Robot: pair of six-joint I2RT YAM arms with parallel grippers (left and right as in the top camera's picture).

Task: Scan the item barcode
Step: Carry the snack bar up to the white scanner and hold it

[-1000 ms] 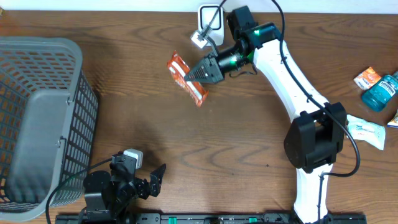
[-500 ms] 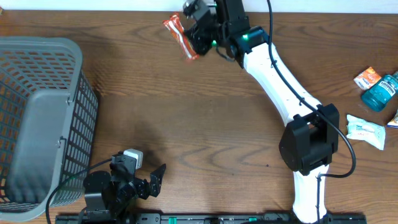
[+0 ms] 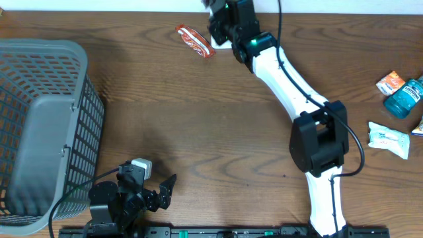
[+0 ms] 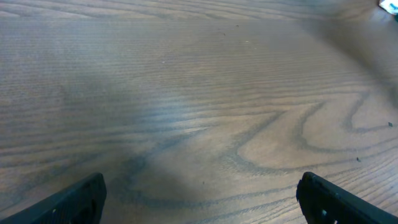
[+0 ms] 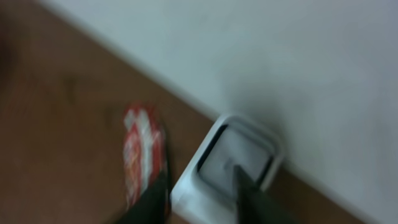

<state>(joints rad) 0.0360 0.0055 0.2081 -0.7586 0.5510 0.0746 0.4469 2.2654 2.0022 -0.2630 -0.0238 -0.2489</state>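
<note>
The item, a red-and-orange packet (image 3: 195, 41), lies near the table's far edge. In the blurred right wrist view the packet (image 5: 142, 152) sits just outside the left finger (image 5: 155, 199). My right gripper (image 3: 217, 28) hovers just right of it, with its jaws apart and nothing between them. Between and beyond the jaws of the right gripper (image 5: 202, 196) the white barcode scanner (image 5: 233, 165) stands against the wall. The arm hides the scanner in the overhead view. My left gripper (image 3: 162, 192) rests at the front edge; the left gripper (image 4: 202, 205) is wide open over bare wood.
A grey mesh basket (image 3: 39, 125) fills the left side. At the right edge lie a blue mouthwash bottle (image 3: 403, 98), a small orange box (image 3: 390, 82) and a white packet (image 3: 390, 139). A white wall (image 5: 280, 56) runs behind the far edge.
The right arm swung from mid-table up to the far edge with the packet, then its jaws parted. The packet now lies free to the left of them. The left arm stayed still.
</note>
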